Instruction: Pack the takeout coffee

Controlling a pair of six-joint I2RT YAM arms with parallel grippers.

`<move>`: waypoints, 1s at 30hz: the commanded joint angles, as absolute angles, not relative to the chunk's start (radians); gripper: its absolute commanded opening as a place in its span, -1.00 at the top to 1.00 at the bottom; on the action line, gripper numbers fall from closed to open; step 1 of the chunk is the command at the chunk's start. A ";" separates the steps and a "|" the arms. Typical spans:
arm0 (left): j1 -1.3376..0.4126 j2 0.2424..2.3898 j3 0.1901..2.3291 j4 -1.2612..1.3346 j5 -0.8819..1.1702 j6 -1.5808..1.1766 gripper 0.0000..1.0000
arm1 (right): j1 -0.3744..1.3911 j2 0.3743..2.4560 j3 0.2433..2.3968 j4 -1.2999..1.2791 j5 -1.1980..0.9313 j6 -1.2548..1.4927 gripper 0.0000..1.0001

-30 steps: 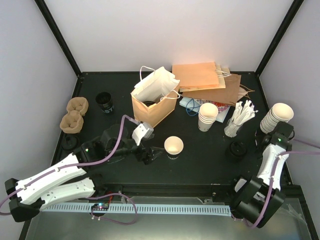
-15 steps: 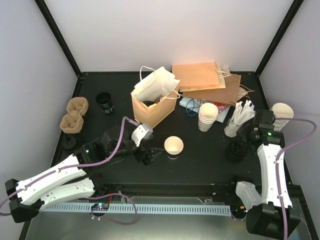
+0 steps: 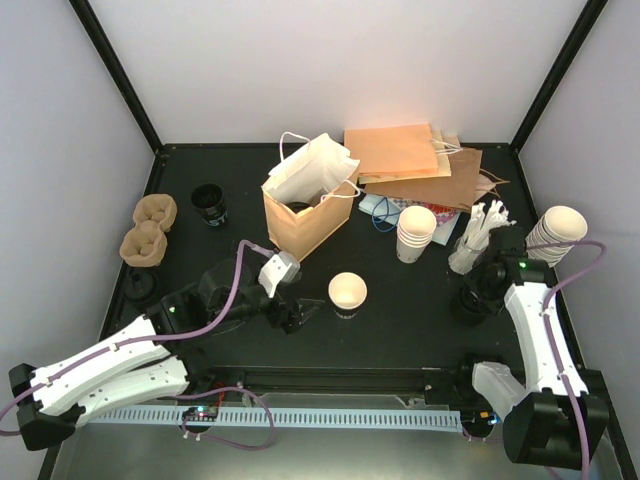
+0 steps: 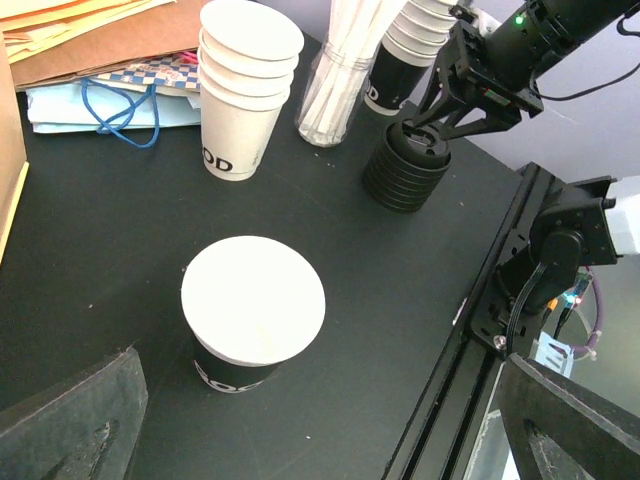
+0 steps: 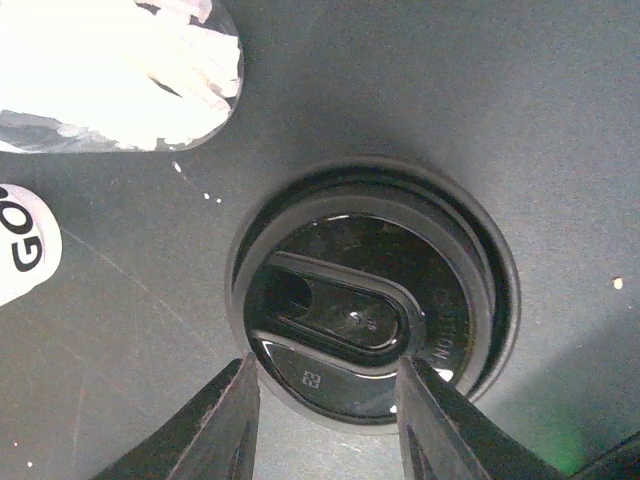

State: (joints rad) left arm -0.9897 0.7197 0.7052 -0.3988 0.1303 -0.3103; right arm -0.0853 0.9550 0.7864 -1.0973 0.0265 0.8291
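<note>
No cup with a black lid shows in any view. A single lidless paper cup (image 3: pixel 347 292) with a black sleeve stands mid-table; it also shows in the left wrist view (image 4: pixel 253 300). My left gripper (image 3: pixel 298 314) is open and empty just left of it, its fingers (image 4: pixel 70 420) apart from the cup. A stack of black lids (image 3: pixel 471 301) stands to the right (image 4: pixel 405 165). My right gripper (image 3: pixel 487 283) is open just above the top lid (image 5: pixel 370 300), and its fingertips (image 5: pixel 240 400) straddle the lid's near part without touching.
An open brown bag (image 3: pixel 300 215) with a white bag on it stands behind the cup. Flat paper bags (image 3: pixel 420 160), stacked white cups (image 3: pixel 416 232), a straw holder (image 3: pixel 470 242), another cup stack (image 3: pixel 555 232), pulp carriers (image 3: pixel 148 230) and a black cup (image 3: pixel 209 203) ring the table.
My right arm has swung in from the cup stack at the right edge and now hangs over the lid stack. My left arm has barely moved.
</note>
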 commanded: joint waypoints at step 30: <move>-0.986 0.703 0.707 -0.385 0.082 -0.306 -0.98 | 0.012 1.182 0.855 -0.970 0.155 0.920 0.57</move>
